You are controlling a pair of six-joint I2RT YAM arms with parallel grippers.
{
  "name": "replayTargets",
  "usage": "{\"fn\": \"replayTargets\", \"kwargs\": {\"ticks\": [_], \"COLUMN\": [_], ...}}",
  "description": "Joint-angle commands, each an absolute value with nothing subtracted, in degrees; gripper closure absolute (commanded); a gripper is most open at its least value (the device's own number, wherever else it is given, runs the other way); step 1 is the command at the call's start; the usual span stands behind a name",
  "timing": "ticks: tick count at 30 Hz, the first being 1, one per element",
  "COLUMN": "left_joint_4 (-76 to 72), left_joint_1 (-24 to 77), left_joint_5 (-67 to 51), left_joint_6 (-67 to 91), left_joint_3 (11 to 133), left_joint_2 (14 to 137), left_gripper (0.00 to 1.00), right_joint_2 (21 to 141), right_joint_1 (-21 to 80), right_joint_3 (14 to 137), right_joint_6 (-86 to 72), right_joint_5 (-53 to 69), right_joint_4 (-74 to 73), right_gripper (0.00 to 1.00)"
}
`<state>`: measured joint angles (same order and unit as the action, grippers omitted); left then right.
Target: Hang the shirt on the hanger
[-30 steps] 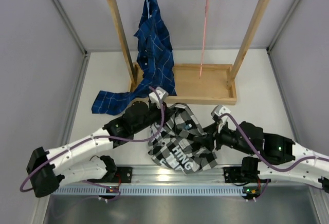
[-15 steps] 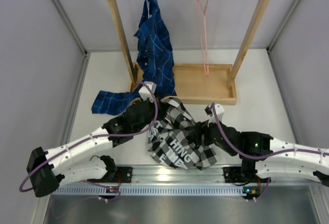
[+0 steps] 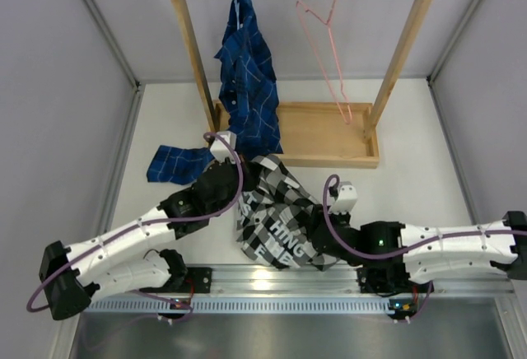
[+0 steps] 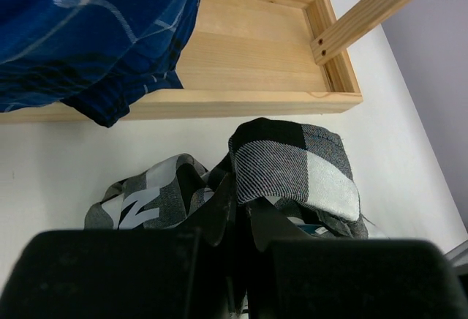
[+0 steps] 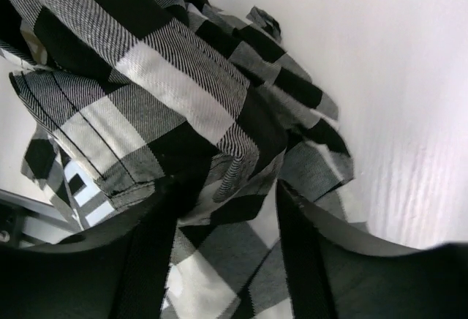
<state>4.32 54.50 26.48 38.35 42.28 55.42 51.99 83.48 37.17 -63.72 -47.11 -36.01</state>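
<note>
Swinging round since a second ago, the hanger [image 3: 319, 54] hangs well beyond the left fingers [image 4: 257, 233], which stay pinched on the shirt [image 3: 276, 223]; right fingers [image 5: 157, 238] sit spread open over its folds.

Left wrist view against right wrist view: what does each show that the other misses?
Only the left wrist: the wooden tray, a rack post, the dark blue shirt draped over the tray's front edge, and the left gripper shut on a fold of the check shirt. Only the right wrist: the right gripper, jaws apart, straddling bunched cloth. Both: the check shirt lying on the white table.
</note>
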Motion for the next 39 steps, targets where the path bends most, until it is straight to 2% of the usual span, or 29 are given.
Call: {"fn": "replayTargets", "kwargs": {"ticks": [1,4,11,14,15,18,19,23,28,29,30,32,34,36,39], "left_joint_4": [2.7,2.1,0.5,0.5,0.5,0.5,0.6,-1.3,-0.9,-0.4,-0.3,-0.3,-0.3,-0.8,-8.2], "left_joint_1": [54.8,54.8,54.8,54.8,54.8,54.8,54.8,54.8,54.8,54.8,54.8,54.8,54.8,54.8,54.8], "left_joint_5": [28.8,27.8,25.6,25.7,25.7,24.1,22.9,15.7,6.2,3.9,2.0,-2.3,-2.7,-0.7,6.9], "left_joint_6": [39.9,40.0,40.8,40.4,40.3,36.8,34.7,23.3,10.8,9.7,8.4,9.0,11.7,14.8,23.7], "left_joint_3": [41.8,41.9,39.7,39.6,39.7,42.2,43.8,54.9,78.8,82.3,88.1,91.0,89.5,85.4,69.3], "left_joint_2": [53.2,52.4,48.3,46.7,46.1,44.2,44.0,42.0,45.8,47.2,48.5,51.1,51.6,51.3,49.7], "left_gripper": [1.00,1.00,1.00,1.00,1.00,1.00,1.00,1.00,1.00,1.00,1.00,1.00,1.00,1.00,1.00], "right_joint_2": [54.8,56.8,58.4,60.0,60.1,59.3,59.1,58.9,64.1,65.7,69.0,71.3,71.2,67.8,59.7], "right_joint_1": [86.0,86.0,81.3,79.7,79.7,79.8,79.7,79.9,82.0,82.3,83.3,84.5,85.4,85.5,85.5], "right_joint_3": [38.3,39.0,45.2,47.5,48.8,54.6,56.8,72.3,100.1,109.1,113.4,120.1,119.5,113.0,98.8], "right_joint_6": [-70.8,-68.1,-57.4,-53.2,-52.2,-43.8,-36.6,-17.4,2.7,4.5,6.0,9.7,11.2,9.5,-0.6], "right_joint_5": [-51.3,-52.1,-54.5,-54.5,-54.8,-55.9,-55.4,-49.1,-42.6,-42.2,-42.6,-47.3,-51.6,-54.3,-61.8], "right_joint_4": [-35.6,-32.9,-30.9,-30.8,-30.8,-30.4,-30.1,-28.8,-30.8,-34.2,-36.0,-38.6,-38.7,-38.4,-37.4], "right_gripper": [0.49,0.64,0.66,0.98,1.00,1.00,1.00,1.00,1.00,1.00,1.00,1.00,1.00,1.00,1.00]}}
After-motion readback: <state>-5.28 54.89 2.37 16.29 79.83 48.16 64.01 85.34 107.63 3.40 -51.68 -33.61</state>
